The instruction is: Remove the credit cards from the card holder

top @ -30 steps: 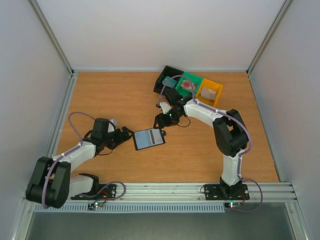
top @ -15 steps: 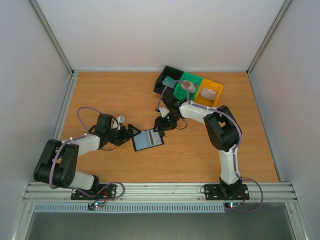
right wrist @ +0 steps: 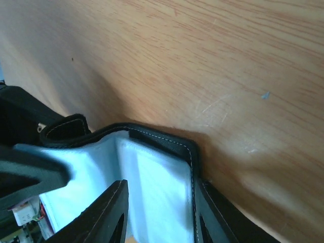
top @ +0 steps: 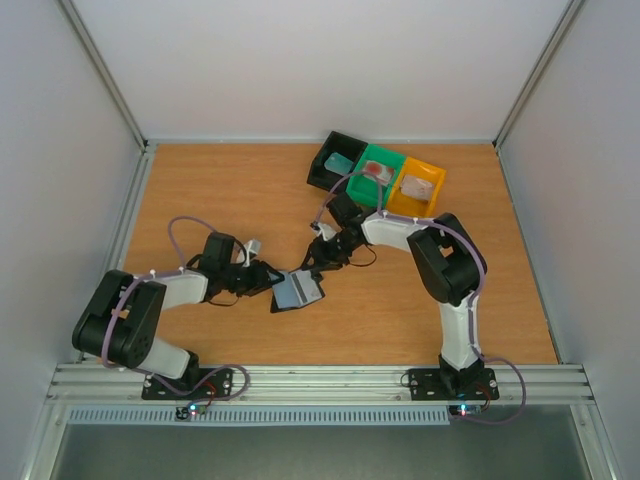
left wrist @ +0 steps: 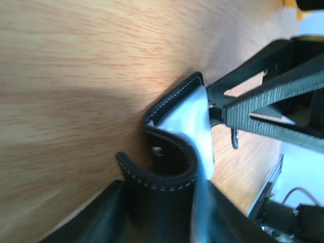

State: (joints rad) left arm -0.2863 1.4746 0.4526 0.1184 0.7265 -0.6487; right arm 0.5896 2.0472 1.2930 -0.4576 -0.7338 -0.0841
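Near centre, left gripper [top: 270, 282] — seemingly — clamps card holder [top: 299, 291].

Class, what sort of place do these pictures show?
Probably a robot lab test cell: a wooden table boxed in by white walls, with left arm and right arm bolted to a metal rail.

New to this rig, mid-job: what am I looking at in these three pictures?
A left arm and a right arm are bolted to the near edge of a wooden table. The wide picture looks down from above and behind them; each close-up comes from a wrist camera. The left gripper and right gripper meet at the open black card holder, fingers astride its edges; a firm grip isn't clear. Far side: a black tray with a teal card, a green tray with a reddish card, an orange tray with a pale card.
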